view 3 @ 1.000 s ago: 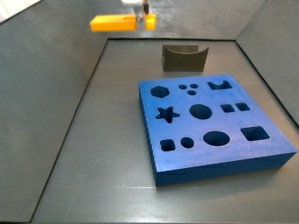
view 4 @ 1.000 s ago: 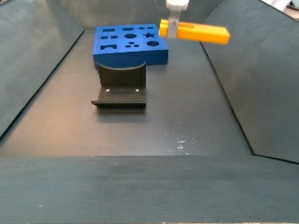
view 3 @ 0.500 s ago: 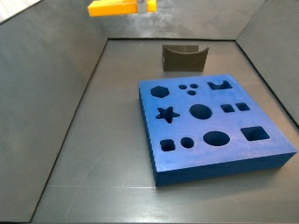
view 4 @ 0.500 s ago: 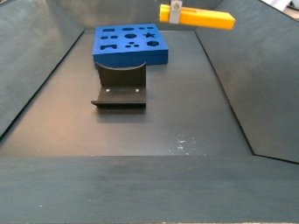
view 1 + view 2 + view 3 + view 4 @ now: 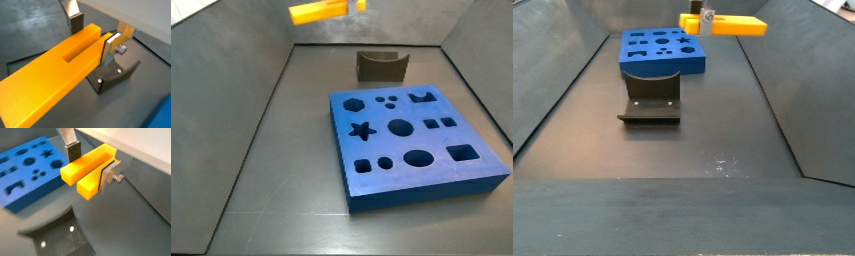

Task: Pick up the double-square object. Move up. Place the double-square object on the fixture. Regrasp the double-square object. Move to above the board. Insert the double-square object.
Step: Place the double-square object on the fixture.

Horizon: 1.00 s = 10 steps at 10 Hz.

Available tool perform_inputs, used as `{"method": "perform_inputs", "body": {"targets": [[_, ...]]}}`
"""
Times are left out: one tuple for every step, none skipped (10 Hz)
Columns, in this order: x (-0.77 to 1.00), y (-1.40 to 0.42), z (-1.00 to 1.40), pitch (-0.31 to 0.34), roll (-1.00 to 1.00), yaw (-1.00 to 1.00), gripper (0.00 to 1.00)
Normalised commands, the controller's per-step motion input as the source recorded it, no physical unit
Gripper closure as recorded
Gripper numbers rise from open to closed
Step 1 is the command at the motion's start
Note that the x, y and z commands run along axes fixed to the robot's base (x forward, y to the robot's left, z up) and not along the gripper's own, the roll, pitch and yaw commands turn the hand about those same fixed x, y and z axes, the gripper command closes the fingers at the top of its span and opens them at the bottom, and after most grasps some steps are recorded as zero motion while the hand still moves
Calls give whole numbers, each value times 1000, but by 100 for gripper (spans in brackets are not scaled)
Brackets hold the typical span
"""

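Pincer (image 5: 93,36) clamped on the yellow-orange grooved double-square object (image 5: 57,70), raised high. Likely the move-up step; next, down to the dark notched fixture (image 5: 651,98) well below.

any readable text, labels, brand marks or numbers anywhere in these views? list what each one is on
None: no words, numbers, brand marks or signs can be read in any view.
Double-square object, held aloft in the pincer: plain yellow-orange faces.
Board: only shaped cut-outs, no lettering.
Fixture: bare dark surface; in a wrist view, just two screw heads.
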Motion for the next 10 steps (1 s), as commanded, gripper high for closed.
{"method": "perform_inputs", "body": {"targets": [[1000,146,-23,54,43,1000,100],[1000,117,-18,60,44,1000,100],[1000,100,-12,65,45,1000,100],[1000,81,-10,71,46,1000,100],[1000,60,-4,80,47,1000,100],[1000,46,-4,87,49,1000,100],[1000,33,-2,93,51,1000,100],[1000,22,-3,102,55,1000,100],[847,649,111,140,-682,1000,100],[804,637,115,149,-726,1000,100]]}}
